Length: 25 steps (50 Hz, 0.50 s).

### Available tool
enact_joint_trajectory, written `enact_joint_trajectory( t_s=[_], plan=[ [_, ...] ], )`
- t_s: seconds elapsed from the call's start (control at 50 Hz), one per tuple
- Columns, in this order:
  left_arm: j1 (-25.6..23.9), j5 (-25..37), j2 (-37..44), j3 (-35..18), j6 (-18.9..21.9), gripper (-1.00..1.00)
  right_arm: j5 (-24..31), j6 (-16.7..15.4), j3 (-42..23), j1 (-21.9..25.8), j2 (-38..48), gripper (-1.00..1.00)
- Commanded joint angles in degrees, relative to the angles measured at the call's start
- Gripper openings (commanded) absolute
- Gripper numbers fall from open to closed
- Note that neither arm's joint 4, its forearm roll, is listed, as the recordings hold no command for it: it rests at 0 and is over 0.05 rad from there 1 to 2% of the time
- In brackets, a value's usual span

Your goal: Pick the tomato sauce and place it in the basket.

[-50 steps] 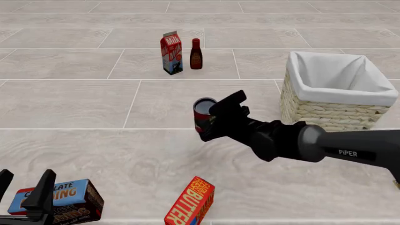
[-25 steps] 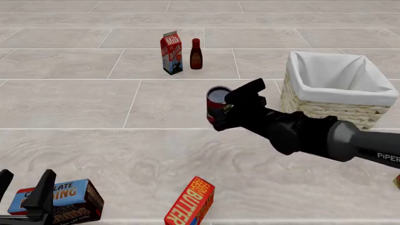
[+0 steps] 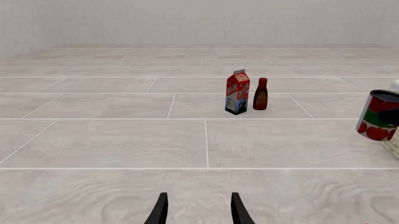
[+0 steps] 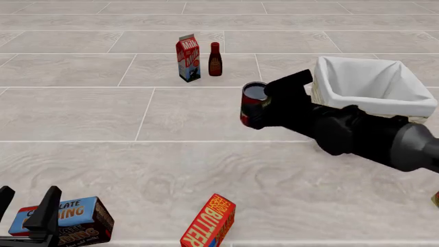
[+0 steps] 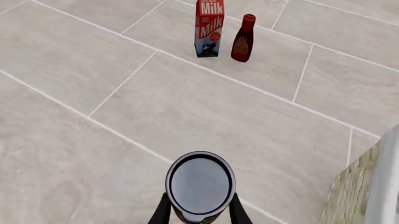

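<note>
1. Up front, we see the right gripper clamped on the tomato sauce, holding it clear of the floor, just left of the basket.
2. Only our right wrist view shows the can's dark lid head-on, with a finger on each side and a strip of basket wall at the edge.
3. Our left wrist view shows the label's red and green, and the left gripper with fingers spread, holding nothing.
4. All three views catch the milk carton beside the dark red bottle; just the front view shows the butter box and chocolate box.
</note>
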<state>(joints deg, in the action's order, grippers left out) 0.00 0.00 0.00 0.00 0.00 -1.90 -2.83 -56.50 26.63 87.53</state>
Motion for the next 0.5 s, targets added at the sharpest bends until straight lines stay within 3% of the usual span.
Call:
enact_joint_trajectory(
  t_s=[0.02,0.5],
  plan=[
    [0.0,0.0,0.0,0.0,0.0,1.0,4.1,1.4,-1.5,-1.9,-2.4,-1.0],
    [0.0,0.0,0.0,0.0,0.0,1.0,12.3,2.9,-6.9,-6.1,-5.8,-1.0]
  ],
)
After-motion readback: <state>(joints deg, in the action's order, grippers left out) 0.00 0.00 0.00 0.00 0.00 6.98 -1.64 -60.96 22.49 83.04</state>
